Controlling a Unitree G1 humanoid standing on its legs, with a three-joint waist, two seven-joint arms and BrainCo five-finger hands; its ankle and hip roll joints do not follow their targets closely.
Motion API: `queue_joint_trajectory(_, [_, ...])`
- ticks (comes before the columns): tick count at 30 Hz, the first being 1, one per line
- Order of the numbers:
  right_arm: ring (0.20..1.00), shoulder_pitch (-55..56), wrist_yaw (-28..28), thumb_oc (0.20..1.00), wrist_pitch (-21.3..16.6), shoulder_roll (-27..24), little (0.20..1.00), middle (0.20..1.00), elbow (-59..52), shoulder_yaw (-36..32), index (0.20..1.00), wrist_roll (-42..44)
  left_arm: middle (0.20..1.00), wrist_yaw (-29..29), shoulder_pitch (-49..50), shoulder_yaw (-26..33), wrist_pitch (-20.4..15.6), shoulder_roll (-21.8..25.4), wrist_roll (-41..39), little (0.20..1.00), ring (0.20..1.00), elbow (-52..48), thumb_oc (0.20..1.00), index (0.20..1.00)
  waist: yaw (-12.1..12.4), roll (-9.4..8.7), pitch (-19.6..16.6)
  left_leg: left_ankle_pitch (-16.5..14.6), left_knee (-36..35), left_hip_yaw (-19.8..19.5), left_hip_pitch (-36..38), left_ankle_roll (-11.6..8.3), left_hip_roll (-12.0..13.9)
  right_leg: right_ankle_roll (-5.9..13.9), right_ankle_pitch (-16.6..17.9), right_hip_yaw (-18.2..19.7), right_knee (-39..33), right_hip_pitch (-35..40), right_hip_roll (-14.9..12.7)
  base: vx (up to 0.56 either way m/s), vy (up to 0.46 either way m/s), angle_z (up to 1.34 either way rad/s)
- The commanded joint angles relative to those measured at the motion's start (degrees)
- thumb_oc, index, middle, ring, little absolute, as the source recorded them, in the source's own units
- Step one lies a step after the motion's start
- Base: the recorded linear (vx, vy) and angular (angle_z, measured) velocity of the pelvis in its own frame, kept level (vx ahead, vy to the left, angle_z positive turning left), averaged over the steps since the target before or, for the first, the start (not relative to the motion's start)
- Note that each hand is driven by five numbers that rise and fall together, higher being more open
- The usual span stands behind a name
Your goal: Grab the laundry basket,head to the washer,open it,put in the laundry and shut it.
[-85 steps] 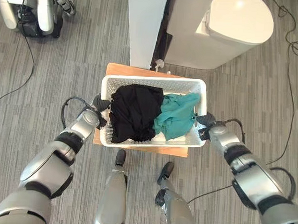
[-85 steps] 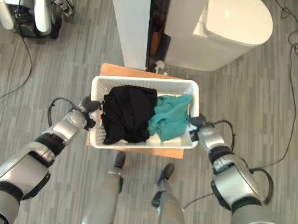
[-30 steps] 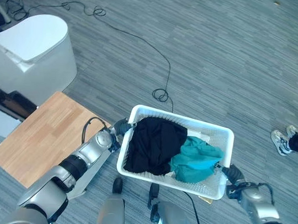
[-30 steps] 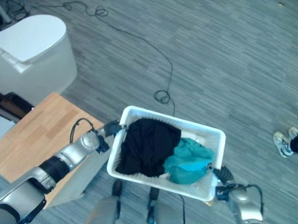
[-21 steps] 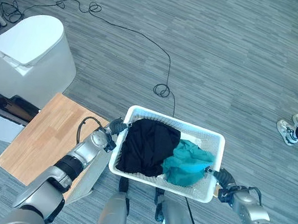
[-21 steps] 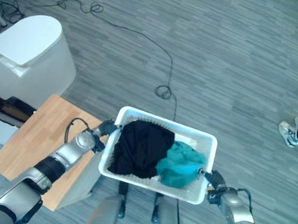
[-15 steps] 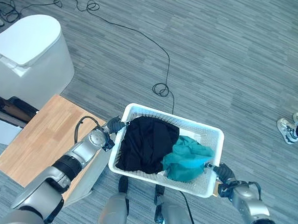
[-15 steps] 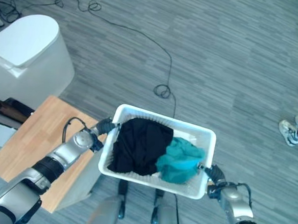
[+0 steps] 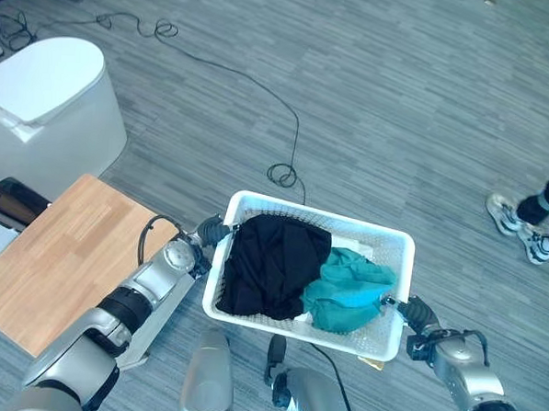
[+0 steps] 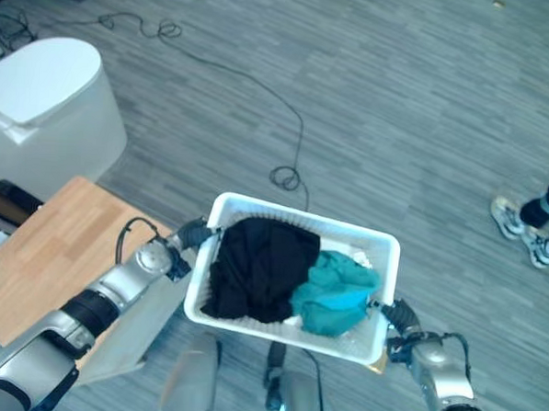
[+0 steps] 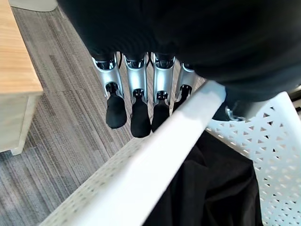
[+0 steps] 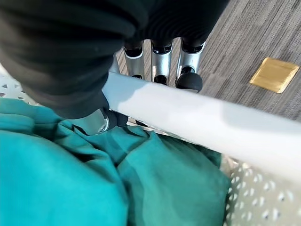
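The white laundry basket [image 9: 402, 267] hangs above the grey floor, carried between both hands. It holds a black garment [image 9: 271, 265] on its left and a teal garment [image 9: 348, 297] on its right. My left hand [image 9: 209, 231] grips the left rim [image 11: 188, 122], its fingers [image 11: 136, 103] outside and under the rim, the thumb inside. My right hand [image 9: 411, 316] grips the right rim [image 12: 197, 117] the same way, fingers [image 12: 162, 66] outside and the thumb by the teal cloth [image 12: 70, 188].
A low wooden table [image 9: 60, 259] stands to my left. Beyond it is a white rounded appliance [image 9: 45, 101]. A thin black cable [image 9: 281, 174] runs across the floor ahead. A person's legs and shoes [image 9: 523, 214] are at the right edge. A brass floor plate [image 12: 274, 74] lies below the basket.
The basket has come off the wooden table and stays in both hands. The camera has turned right, so table and appliance slid left. The person's shoes have shifted in the view.
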Motion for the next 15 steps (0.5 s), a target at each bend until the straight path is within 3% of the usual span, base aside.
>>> queue_joint_trajectory(1, [0.2,3.6,1.0,0.2,-2.5,-7.1,0.2,0.2,-3.3,-5.2,0.2,6.0,0.2,2.6,-3.0,7.2,-3.0,1.2,0.1,0.2,0.2,3.4,0.2,0.2,2.4,2.61,-3.6,3.0,-16.8,4.6,-5.4,4.94,-4.8,5.04,-9.9,0.2,-1.0,7.3,2.5,0.18,0.002,-0.07])
queue_joint_trajectory(2, [0.2,3.6,1.0,0.2,-2.5,-7.0,0.2,0.2,-3.2,-5.2,0.2,6.0,0.2,2.6,-3.0,7.2,-3.1,1.2,0.1,0.2,0.2,3.5,0.2,0.2,2.7,2.26,-3.5,3.3,-17.5,5.0,-4.8,4.96,-5.0,5.08,-10.0,0.4,-0.9,7.4,2.2,0.24,-0.001,-0.26])
queue_joint_trajectory(3, [0.2,2.9,0.9,0.2,-2.8,-6.8,0.2,0.2,-3.3,-4.6,0.2,6.0,0.2,2.6,-3.0,7.2,-3.2,1.4,0.0,0.2,0.2,3.7,0.2,0.2,3.5,2.95,-3.7,6.0,-22.0,5.4,-6.2,4.27,-4.8,5.0,-10.7,0.7,-0.9,8.3,3.6,0.25,-0.006,-0.62])
queue_joint_trajectory(5, [0.2,0.0,0.8,0.2,-3.8,-5.5,0.2,0.2,-3.1,-2.2,0.2,6.5,0.2,2.8,-3.0,7.9,-3.5,2.5,0.1,0.2,0.2,4.7,0.2,0.2,6.5,2.13,-3.9,8.8,-32.0,8.6,-7.3,3.96,-5.1,4.69,-13.5,3.2,-0.4,11.6,5.4,0.48,-0.004,-0.53])
queue_joint_trajectory(7, [0.2,-1.1,0.6,0.2,-4.0,-4.9,0.2,0.2,-2.9,-1.5,0.2,6.5,0.2,2.7,-3.0,8.3,-3.6,3.0,0.1,0.2,0.2,4.5,0.2,0.2,7.1,1.68,-4.1,9.1,-32.8,10.4,-7.6,4.09,-5.0,4.51,-14.4,4.0,-0.3,12.8,5.8,0.4,0.015,-0.67])
queue_joint_trajectory(8, [0.2,-2.5,1.0,0.2,-3.7,-3.1,0.2,0.2,-2.9,0.3,0.2,6.6,0.2,3.1,-2.0,9.8,-3.6,4.3,0.1,0.2,0.2,4.1,0.2,0.2,8.4,0.65,-6.2,8.6,-34.6,12.9,-4.7,6.05,-4.4,4.73,-15.6,5.0,0.1,14.5,6.5,0.49,0.041,-0.67])
queue_joint_trajectory(9, [0.2,-3.0,1.0,0.2,-3.8,-2.3,0.2,0.2,-2.7,1.0,0.2,6.5,0.2,3.1,-1.4,10.2,-3.6,5.1,0.3,0.2,0.2,3.5,0.2,0.2,8.9,-0.67,-6.9,8.9,-34.5,12.5,-3.6,7.05,-5.2,4.88,-16.3,5.5,1.0,15.2,6.1,0.48,0.041,-0.54])
queue_joint_trajectory(10, [0.2,-3.1,1.0,0.2,-3.8,-2.3,0.2,0.2,-2.7,1.1,0.2,6.5,0.2,3.1,-1.3,10.2,-3.6,5.1,0.3,0.2,0.2,3.4,0.2,0.2,9.0,-0.55,-7.1,9.0,-34.6,12.5,-3.7,7.0,-4.9,4.82,-16.1,5.7,0.9,15.0,6.2,0.49,0.03,-0.65])
queue_joint_trajectory(12, [0.2,-4.0,1.9,0.2,-3.7,0.7,0.2,0.2,-2.4,3.2,0.2,5.9,0.2,2.7,1.0,11.7,-4.1,7.1,-0.1,0.2,0.2,2.2,0.2,0.2,10.4,-4.53,-9.0,6.3,-31.6,13.2,-2.2,9.06,-6.6,7.76,-13.8,6.2,5.8,15.4,4.9,0.58,0.049,-0.77])
queue_joint_trajectory(13, [0.2,-4.5,2.5,0.2,-3.7,1.9,0.2,0.2,-2.0,3.8,0.2,5.3,0.2,2.7,2.1,12.4,-4.2,7.6,0.3,0.2,0.2,1.9,0.2,0.2,11.0,-5.95,-9.4,4.8,-30.8,14.4,-1.6,9.96,-7.2,10.9,-8.7,6.0,9.7,14.9,4.1,0.36,0.046,-0.53])
queue_joint_trajectory(14, [0.2,-4.5,2.5,0.2,-3.8,2.0,0.2,0.2,-2.0,3.8,0.2,5.3,0.2,2.7,2.2,12.5,-4.2,7.6,0.3,0.2,0.2,1.8,0.2,0.2,11.2,-5.82,-9.7,4.9,-30.9,14.5,-1.8,9.89,-6.8,10.85,-8.4,6.3,9.6,14.6,4.3,0.43,0.082,-0.77])
queue_joint_trajectory(15, [0.2,-5.2,2.9,0.2,-3.3,3.7,0.2,0.2,-1.4,4.2,0.2,3.9,0.2,2.7,3.9,13.7,-4.0,8.2,0.9,0.2,0.2,0.9,0.2,0.2,11.5,-6.45,-10.5,2.3,-30.7,15.4,0.6,11.23,-7.1,16.87,-2.2,4.4,18.6,11.3,2.5,0.41,0.087,-0.79])
